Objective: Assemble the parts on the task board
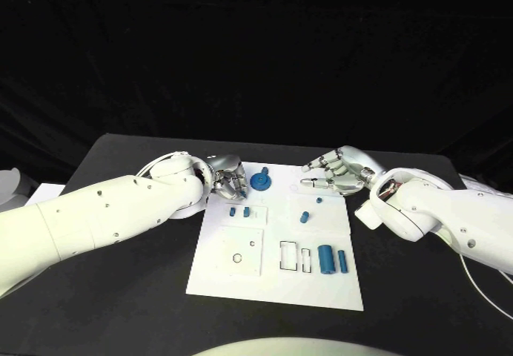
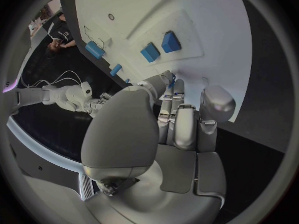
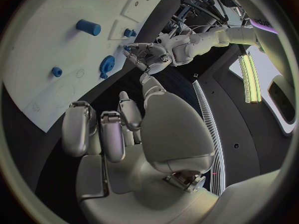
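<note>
The white task board (image 1: 280, 278) lies mid-table. A blue gear (image 1: 261, 182) lies flat near its far edge and shows in the right wrist view too, gear (image 3: 107, 63). My left hand (image 1: 227, 178) hovers just left of the gear, fingers curled shut and holding nothing; left hand (image 2: 177, 119) reaches over the board's corner. My right hand (image 1: 340, 170) hangs over the far right edge, fingers loosely bent and holding nothing. Two small blue blocks (image 1: 239, 212) sit in a recess; they appear again as blocks (image 2: 159, 47). A short peg (image 1: 305, 217) and two blue cylinders (image 1: 333, 259) lie further right.
A tiny blue piece (image 1: 319, 199) sits below my right hand. Black-outlined slots (image 1: 290, 256) and a small ring mark (image 1: 236, 258) lie on the board's near half. Black table (image 1: 118, 297) surrounds the board on all sides.
</note>
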